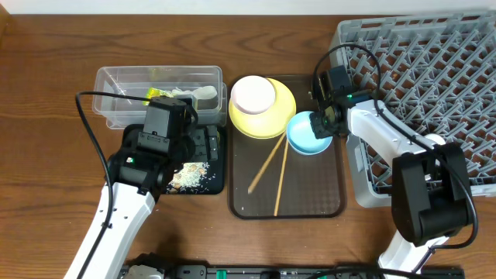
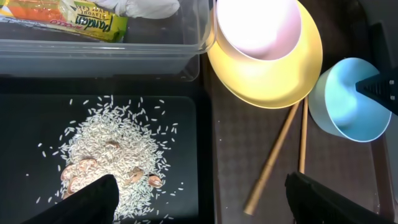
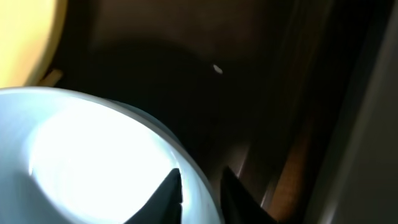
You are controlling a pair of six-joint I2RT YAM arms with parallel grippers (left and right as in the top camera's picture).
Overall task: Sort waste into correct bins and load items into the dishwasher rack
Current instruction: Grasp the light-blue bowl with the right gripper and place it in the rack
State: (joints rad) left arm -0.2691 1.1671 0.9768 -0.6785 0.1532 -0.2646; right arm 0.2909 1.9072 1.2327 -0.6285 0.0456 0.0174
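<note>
The light blue bowl (image 1: 306, 133) sits on the brown serving tray, and my right gripper (image 1: 326, 122) is closing on its right rim, one finger inside and one outside (image 3: 202, 186). The white bowl (image 1: 254, 94) rests on the yellow plate (image 1: 271, 120). Two chopsticks (image 1: 273, 169) lie on the tray. My left gripper (image 2: 199, 199) is open and empty above the black tray (image 1: 211, 180), which holds rice grains (image 2: 118, 149). The snack wrapper (image 2: 93, 18) and crumpled paper (image 2: 146, 6) lie in the clear tub (image 1: 116, 81). The grey rack (image 1: 442, 70) stands at the right. No small white cup shows.
The brown serving tray (image 1: 310, 194) lies between the black tray and the rack. Some brownish food bits (image 2: 78, 177) lie among the rice. The left arm's black cable (image 1: 89, 132) loops beside the tub. The rack's left wall stands close to my right gripper.
</note>
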